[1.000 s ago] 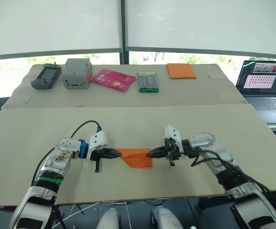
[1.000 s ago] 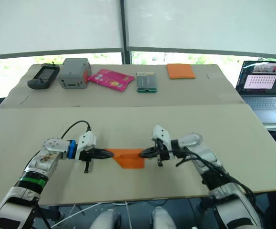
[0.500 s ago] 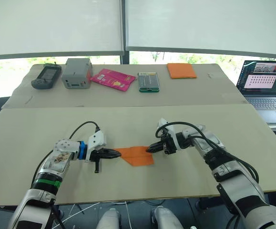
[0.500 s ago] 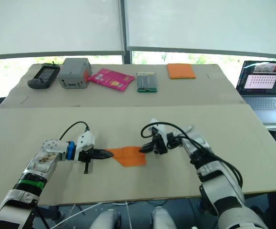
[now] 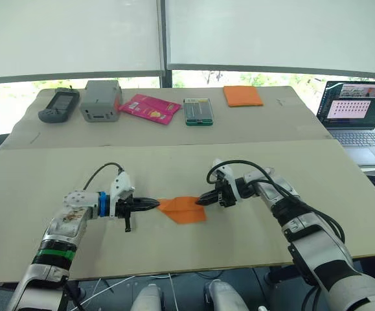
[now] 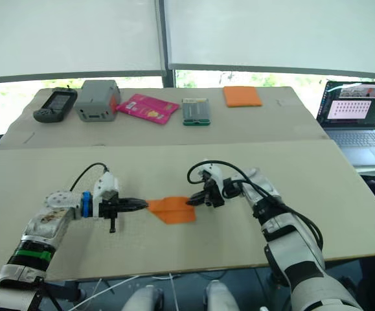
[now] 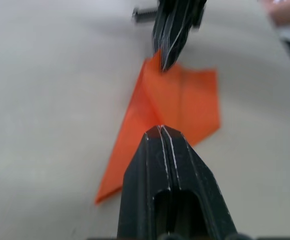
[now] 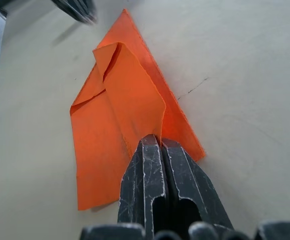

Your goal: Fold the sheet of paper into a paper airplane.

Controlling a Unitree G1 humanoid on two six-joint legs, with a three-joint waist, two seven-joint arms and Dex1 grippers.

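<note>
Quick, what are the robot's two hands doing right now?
Left gripper: shut, tips at the sheet of paper's corner.
Right gripper: shut on the paper.

1. We see a beige bench [image 5: 57, 168], with a second bench [image 5: 271, 126] butted against its far edge.
2. Along the far one, from the left: a dark handheld device [image 5: 59, 105], a grey box [image 5: 102, 100], a pink glossy packet [image 5: 149, 108], a green-edged case [image 5: 197, 111] and an orange pad [image 5: 242, 96].
3. An open laptop [image 5: 355, 111] sits off to the right.
</note>
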